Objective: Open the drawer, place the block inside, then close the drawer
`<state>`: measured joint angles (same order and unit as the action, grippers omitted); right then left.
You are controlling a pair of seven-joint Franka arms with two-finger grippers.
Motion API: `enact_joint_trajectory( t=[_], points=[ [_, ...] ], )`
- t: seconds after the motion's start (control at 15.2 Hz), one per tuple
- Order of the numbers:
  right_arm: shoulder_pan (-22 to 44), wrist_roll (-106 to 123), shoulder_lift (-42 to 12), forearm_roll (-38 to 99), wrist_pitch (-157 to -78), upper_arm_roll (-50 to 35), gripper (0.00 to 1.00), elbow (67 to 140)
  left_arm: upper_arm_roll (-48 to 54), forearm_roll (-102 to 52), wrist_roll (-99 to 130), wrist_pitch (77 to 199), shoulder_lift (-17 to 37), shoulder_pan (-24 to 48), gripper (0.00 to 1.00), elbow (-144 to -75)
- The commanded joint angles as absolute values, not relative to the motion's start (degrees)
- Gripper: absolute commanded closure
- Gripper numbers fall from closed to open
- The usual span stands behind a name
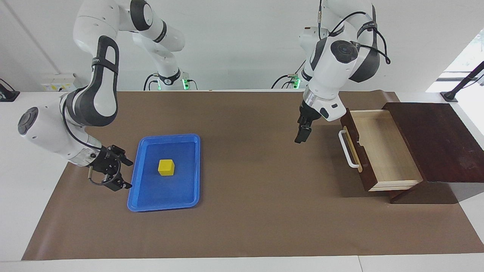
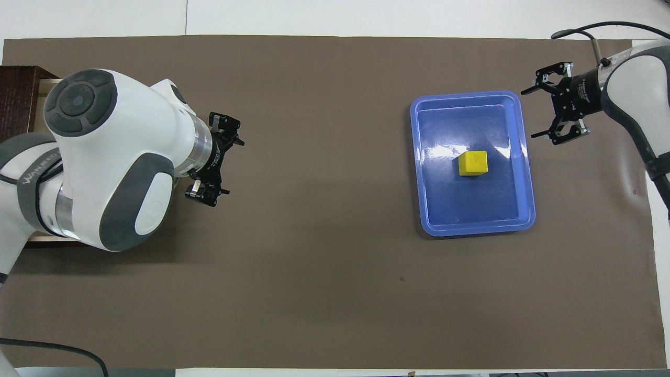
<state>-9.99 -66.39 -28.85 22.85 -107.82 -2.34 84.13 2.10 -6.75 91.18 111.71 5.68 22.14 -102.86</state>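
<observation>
- We see the drawer (image 1: 382, 151) pulled out at frame right, the left gripper (image 1: 299, 139) hanging beside it, jaws apart
- The right gripper (image 1: 126, 174), jaws apart, sits beside the blue tray (image 1: 140, 196) holding the block (image 1: 166, 167)

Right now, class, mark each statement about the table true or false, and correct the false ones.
1. The drawer stands open. True.
2. The block lies inside the drawer. False: it sits in the blue tray.
3. The right gripper holds the block. False: it is open and empty, beside the tray.
4. The left gripper is open, over the brown mat in front of the drawer. True.
5. The drawer's handle is white. True.
</observation>
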Motion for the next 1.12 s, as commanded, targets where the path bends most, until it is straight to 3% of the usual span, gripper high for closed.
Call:
enact_joint_trajectory(
  t=[0.0,0.53,0.79,1.05],
  points=[
    [-10.11,-71.98,-31.72,26.8,-107.22,-2.2,0.0,82.53,1.49,-7.29,91.05,112.94,3.69,22.85,0.0,-105.47],
    [-9.14,-69.79,-30.94,32.86,-107.58,-2.37,0.0,88.75,1.49,-7.21,90.97,113.03,3.25,22.76,0.0,-106.35],
    [-10.89,-65.83,-29.53,33.31,-101.09,-2.2,0.0,90.97,1.49,-7.21,90.97,113.2,2.99,22.32,0.0,-107.05],
    [-11.07,-65.48,-27.52,33.4,-101.86,-2.29,0.0,94.38,1.49,-7.21,90.97,113.82,2.9,22.24,0.0,-107.4]
  ],
)
